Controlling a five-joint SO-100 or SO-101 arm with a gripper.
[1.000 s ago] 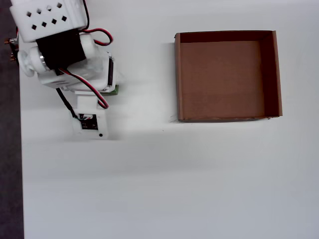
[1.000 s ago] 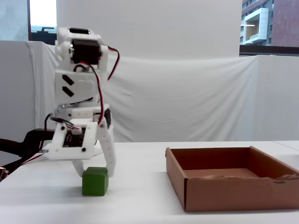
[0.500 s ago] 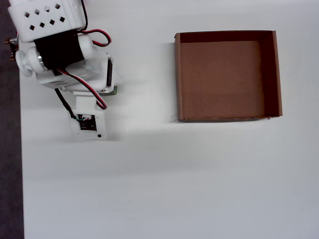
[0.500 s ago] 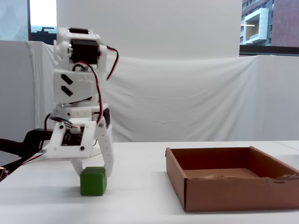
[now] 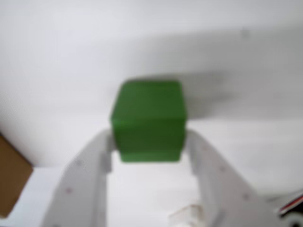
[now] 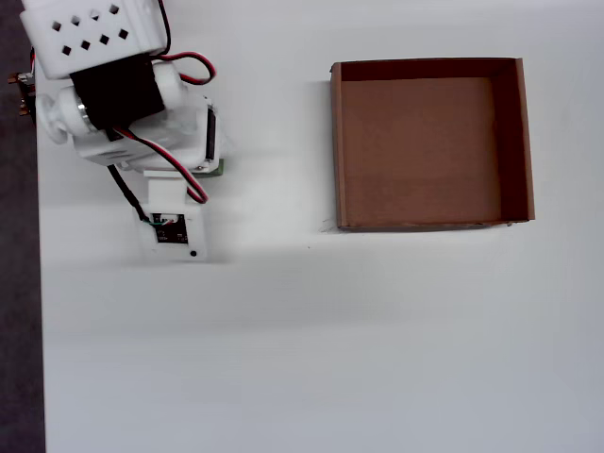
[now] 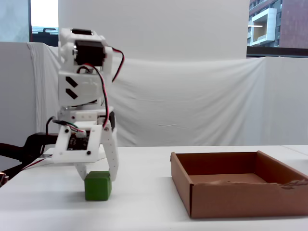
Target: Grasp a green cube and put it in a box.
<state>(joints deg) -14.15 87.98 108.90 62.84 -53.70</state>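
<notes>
Both my white fingers point(image 5: 90, 175) touch the sides of the green cube point(image 5: 149, 120), closed just enough to pinch it. It sits on the table near the left edge. My hold is high, so it could slip before the box point(image 6: 525, 142).

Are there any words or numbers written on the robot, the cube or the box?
No readable text in any view.
Green cube: plain faces.
Box: bare brown cardboard.
Small circuit board on the arm: any markings are too small to read.
</notes>
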